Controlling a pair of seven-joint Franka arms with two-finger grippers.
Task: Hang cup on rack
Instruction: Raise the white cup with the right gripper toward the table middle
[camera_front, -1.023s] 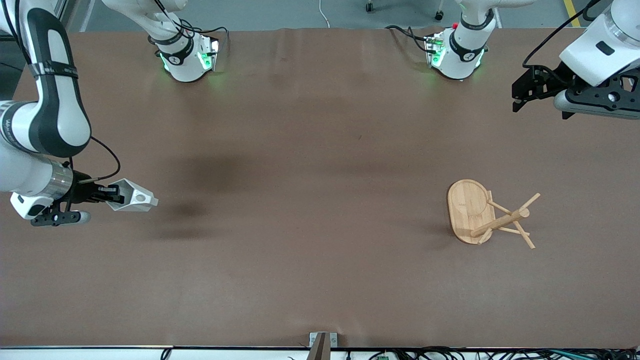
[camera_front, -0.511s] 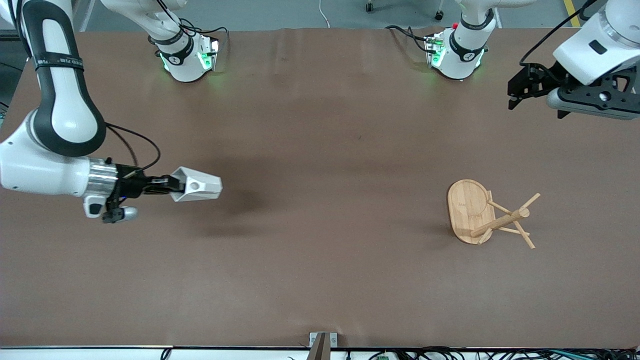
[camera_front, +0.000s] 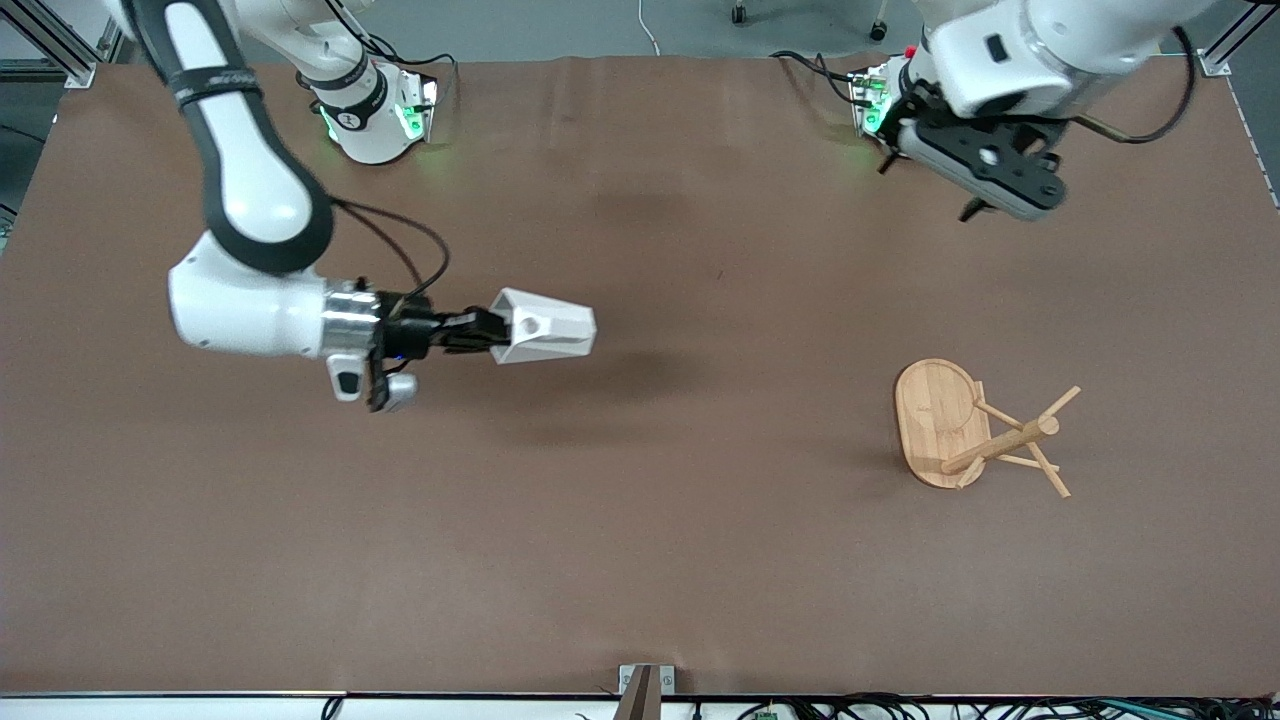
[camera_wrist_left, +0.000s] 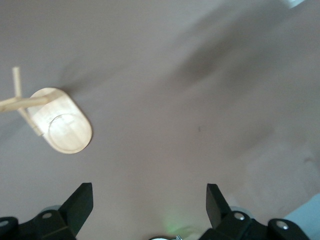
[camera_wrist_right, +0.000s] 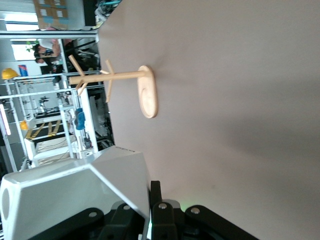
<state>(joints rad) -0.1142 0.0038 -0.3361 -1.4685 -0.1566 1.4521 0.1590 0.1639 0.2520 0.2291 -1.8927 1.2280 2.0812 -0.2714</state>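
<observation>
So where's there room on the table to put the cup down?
Almost everywhere: the brown table lies bare under the cup in the right claw, and all along the front camera's edge. Only the rack takes up space, toward the left arm's end.

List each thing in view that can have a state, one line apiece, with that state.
cup: held in the air on its side, above the table.
rack: upright on the table toward the left arm's end, pegs bare.
right gripper: shut on the cup.
left gripper: open, holding nothing, up near its own base.
</observation>
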